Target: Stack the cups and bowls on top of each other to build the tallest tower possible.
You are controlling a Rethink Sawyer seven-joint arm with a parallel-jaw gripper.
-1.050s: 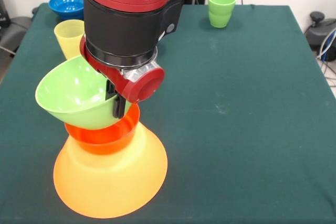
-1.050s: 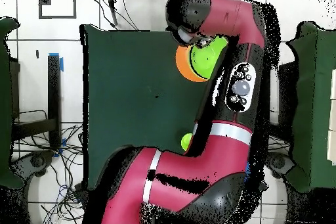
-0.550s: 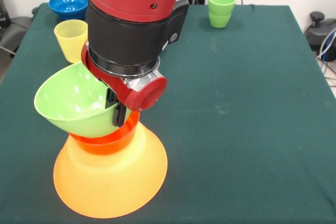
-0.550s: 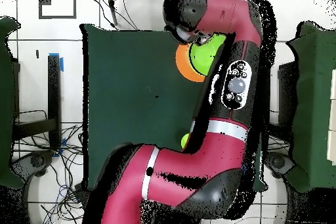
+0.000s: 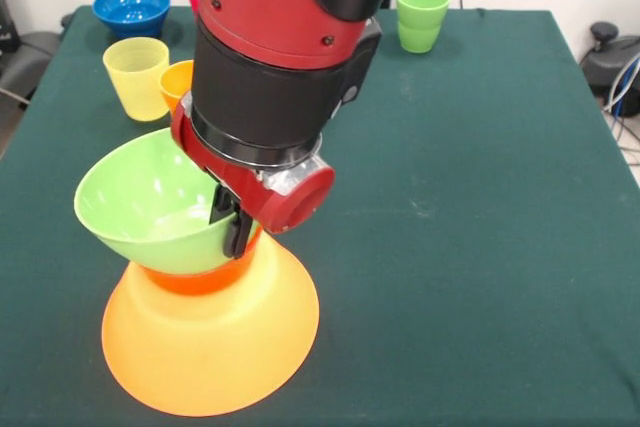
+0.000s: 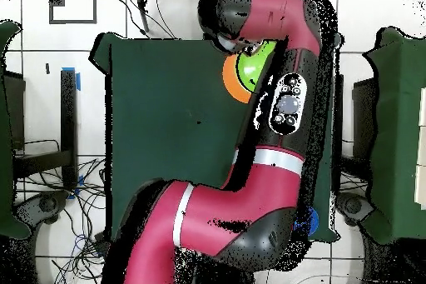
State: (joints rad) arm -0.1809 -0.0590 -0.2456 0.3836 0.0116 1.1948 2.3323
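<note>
End effector (image 5: 235, 225) grips lime bowl's (image 5: 150, 202) rim.

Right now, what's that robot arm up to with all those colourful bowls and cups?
The gripper is pinching the rim of the lime green bowl and holding it, tilted, on the tower. That tower is a big upturned orange bowl with a small orange-red bowl on top. Loose at the table's far side are a yellow cup, an orange cup, a blue bowl and a lime green cup.
</note>
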